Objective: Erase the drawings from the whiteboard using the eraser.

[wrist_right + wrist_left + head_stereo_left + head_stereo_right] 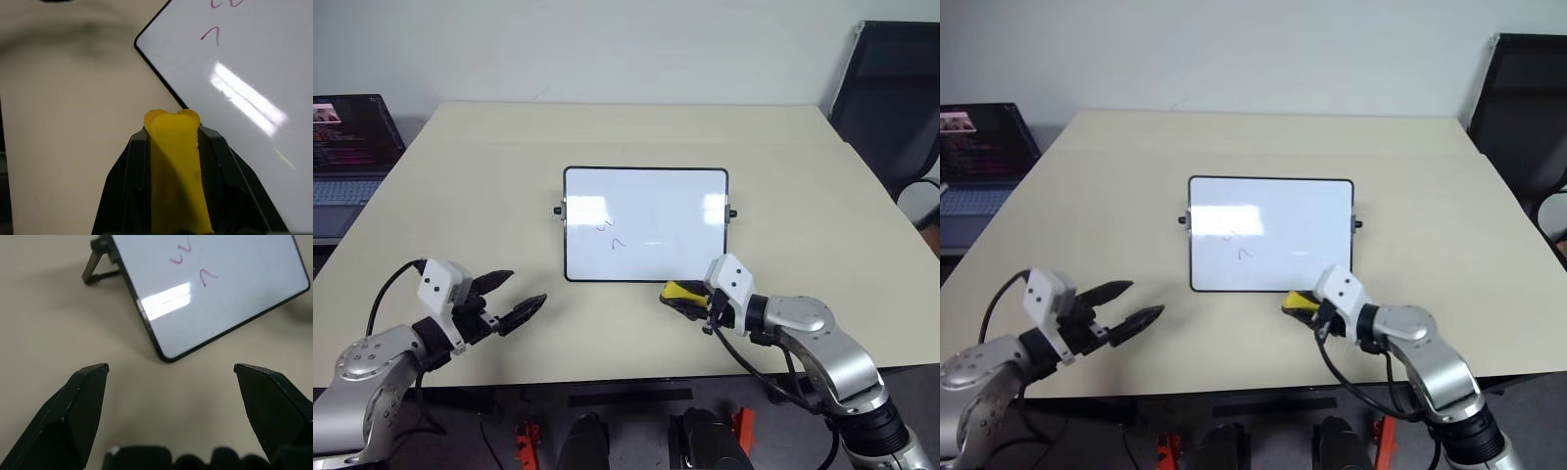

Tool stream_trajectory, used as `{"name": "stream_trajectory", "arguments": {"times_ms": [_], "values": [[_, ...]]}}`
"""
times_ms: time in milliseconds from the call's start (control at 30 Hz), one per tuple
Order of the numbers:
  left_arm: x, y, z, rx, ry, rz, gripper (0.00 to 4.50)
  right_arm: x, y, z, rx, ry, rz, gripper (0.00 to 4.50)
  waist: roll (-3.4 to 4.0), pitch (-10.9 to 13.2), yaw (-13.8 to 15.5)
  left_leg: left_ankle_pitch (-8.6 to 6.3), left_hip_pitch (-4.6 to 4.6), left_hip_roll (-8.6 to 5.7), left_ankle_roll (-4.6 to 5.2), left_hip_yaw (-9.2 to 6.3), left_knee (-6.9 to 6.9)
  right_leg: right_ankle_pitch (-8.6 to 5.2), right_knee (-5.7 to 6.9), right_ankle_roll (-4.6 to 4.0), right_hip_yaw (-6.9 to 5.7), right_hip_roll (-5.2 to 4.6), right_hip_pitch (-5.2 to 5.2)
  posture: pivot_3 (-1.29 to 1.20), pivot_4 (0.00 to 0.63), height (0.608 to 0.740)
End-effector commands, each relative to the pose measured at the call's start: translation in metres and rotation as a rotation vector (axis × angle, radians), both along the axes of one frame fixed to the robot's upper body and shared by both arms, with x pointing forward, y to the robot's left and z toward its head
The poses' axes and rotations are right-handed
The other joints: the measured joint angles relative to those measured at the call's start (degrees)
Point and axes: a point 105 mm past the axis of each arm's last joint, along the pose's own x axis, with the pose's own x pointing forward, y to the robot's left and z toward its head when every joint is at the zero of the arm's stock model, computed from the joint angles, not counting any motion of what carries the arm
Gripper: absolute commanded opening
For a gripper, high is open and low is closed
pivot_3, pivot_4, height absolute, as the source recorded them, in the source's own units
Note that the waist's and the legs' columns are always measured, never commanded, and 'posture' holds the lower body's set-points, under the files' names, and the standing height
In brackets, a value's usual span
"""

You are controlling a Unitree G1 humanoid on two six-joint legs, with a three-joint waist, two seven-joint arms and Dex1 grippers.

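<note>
The whiteboard [675, 201] stands propped mid-table, tilted back on its small side stand. The drawings [610, 233] are small thin marks in its lower left part: a pink-purple squiggle [179, 256] and a reddish tick [208, 277] below it. My right gripper [683, 299] is shut on the yellow eraser [677, 290], just in front of the board's near edge, toward its right corner. In the right wrist view the eraser [175, 161] pokes out between the black fingers [134, 166], its tip at the board's black frame. My left gripper [514, 297] hovers open and empty off the board's near left corner.
The beige table [489, 176] spreads wide around the board. A laptop [347, 147] sits on a side surface at the far left. A black chair [891, 108] stands off the table's far right corner.
</note>
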Motion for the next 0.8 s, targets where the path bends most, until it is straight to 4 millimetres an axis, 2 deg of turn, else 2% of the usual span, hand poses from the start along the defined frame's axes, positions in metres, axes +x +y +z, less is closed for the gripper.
{"name": "stream_trajectory", "arguments": {"times_ms": [33, 200, 467, 633, 800], "values": [[0.002, -0.004, 0.012, 0.014, -0.038, -0.023, 4.5, 0.005, 0.018, 0.014, 0.05, -0.068, 0.019, 0.99, 0.0, 0.0, -0.1, 0.0, 0.01, 0.0, 0.0, 0.01, 0.0, 0.0, 0.0, 0.0, 0.0, 0.0, 0.0, 0.0, 0.15, 0.74], [0.005, -0.005, 0.017, 0.039, -0.043, -0.036, 4.5, 0.027, 0.047, 0.033, 0.099, -0.173, -0.011, 0.99, 0.01, 0.0, -0.3, -0.01, -0.01, 0.0, -0.01, 0.0, -0.05, 0.0, 0.02, -0.01, -0.02, 0.02, -0.02, 0.0, 0.15, 0.74], [0.006, -0.009, 0.016, 0.053, -0.031, -0.056, 4.5, 0.061, 0.074, 0.049, -0.105, -0.46, -0.011, 0.99, 0.01, 0.0, -0.3, -0.01, -0.05, 0.0, -0.02, 0.01, -0.05, 0.01, 0.01, 0.0, -0.04, 0.02, -0.02, 0.0, 0.15, 0.74], [0.005, -0.012, 0.015, 0.056, -0.029, -0.064, 4.5, 0.069, 0.09, 0.046, -0.163, -0.49, 0.002, 0.99, 0.01, 0.0, -0.3, -0.02, -0.04, 0.0, -0.02, 0.01, -0.06, 0.01, 0.02, 0.0, -0.04, 0.02, -0.02, 0.0, 0.15, 0.74], [0.006, -0.013, 0.016, 0.065, -0.029, -0.07, 4.5, 0.067, 0.099, 0.025, -0.268, -0.396, 0.075, 0.99, 0.01, 0.0, -0.3, -0.02, -0.04, 0.01, -0.02, 0.01, -0.06, 0.01, 0.03, 0.0, -0.04, 0.02, -0.02, 0.0, 0.15, 0.74]]}}
